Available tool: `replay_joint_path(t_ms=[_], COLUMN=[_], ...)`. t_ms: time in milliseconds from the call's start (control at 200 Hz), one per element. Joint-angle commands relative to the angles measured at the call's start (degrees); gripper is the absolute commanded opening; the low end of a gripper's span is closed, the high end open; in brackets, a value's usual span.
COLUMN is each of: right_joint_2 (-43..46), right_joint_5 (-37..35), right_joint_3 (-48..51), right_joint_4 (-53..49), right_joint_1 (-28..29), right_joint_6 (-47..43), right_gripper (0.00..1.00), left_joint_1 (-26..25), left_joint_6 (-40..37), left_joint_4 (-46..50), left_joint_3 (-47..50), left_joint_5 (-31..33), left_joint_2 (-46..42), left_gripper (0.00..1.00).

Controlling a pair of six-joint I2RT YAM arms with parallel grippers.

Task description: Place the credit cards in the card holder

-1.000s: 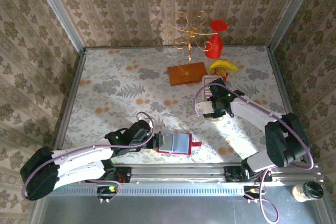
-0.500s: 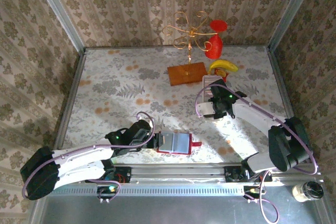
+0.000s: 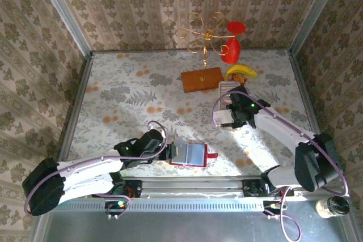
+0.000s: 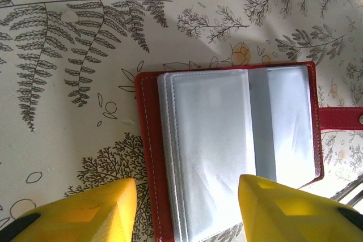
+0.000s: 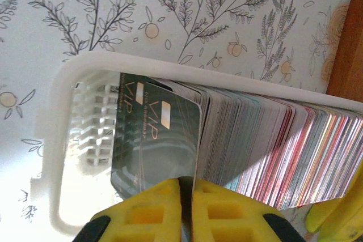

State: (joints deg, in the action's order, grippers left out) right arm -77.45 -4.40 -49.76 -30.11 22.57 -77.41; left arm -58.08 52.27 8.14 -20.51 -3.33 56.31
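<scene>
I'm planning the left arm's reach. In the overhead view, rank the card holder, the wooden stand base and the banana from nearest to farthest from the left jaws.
1. Card holder: near edge, right at the jaws of the left gripper.
2. Wooden stand base: far centre.
3. Banana: far right, beyond the base.

Both arms alike: left arm (image 3: 85, 173), right arm (image 3: 279, 122). White shells on the long links, black housings at the joints. A lilac cable loops off each wrist, and a small green light glows on each wrist housing. Fingers (image 4: 85, 213) blocky yellow plastic, black patches at outer edges
</scene>
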Motion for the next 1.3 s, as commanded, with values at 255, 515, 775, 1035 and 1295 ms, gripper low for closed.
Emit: replay_joint_path(t_ms=[255,515,775,1035,1295], right_joint_2=[4.74,9.74,15.27,18.13,22.20], right_joint_5=[1.44,6.98,15.10,19.05,14.26], right_joint_3=[-0.07,-2.41,-6.48,-3.44,16.07], right_joint_4=[-4.26,-12.00,-14.54,-5.56,21.52], right_joint_1=[0.11,1.29,2.91,4.53,18.52], right_joint_6=[3.27,11.77,45.49,99.07,136.02], right_gripper=[0.00,0.00,0.00,0.00,0.00], left_joint_1=[-0.28,-0.29,-0.43,-0.53,-1.56], left_joint_6=[0.59,0.73,0.95,1.21,1.85], left_joint_4=[-0.94,-1.12,-1.20,-2.01,-1.81], left_joint_3=[0.56,0.56,0.50,-0.03,-0.67], left_joint_5=[-0.56,-0.46,-0.75,-1.55,-1.86], left_joint_2=[0.54,0.90,2.00,3.83,5.81], left_gripper=[0.49,0.49,0.50,0.50,0.46])
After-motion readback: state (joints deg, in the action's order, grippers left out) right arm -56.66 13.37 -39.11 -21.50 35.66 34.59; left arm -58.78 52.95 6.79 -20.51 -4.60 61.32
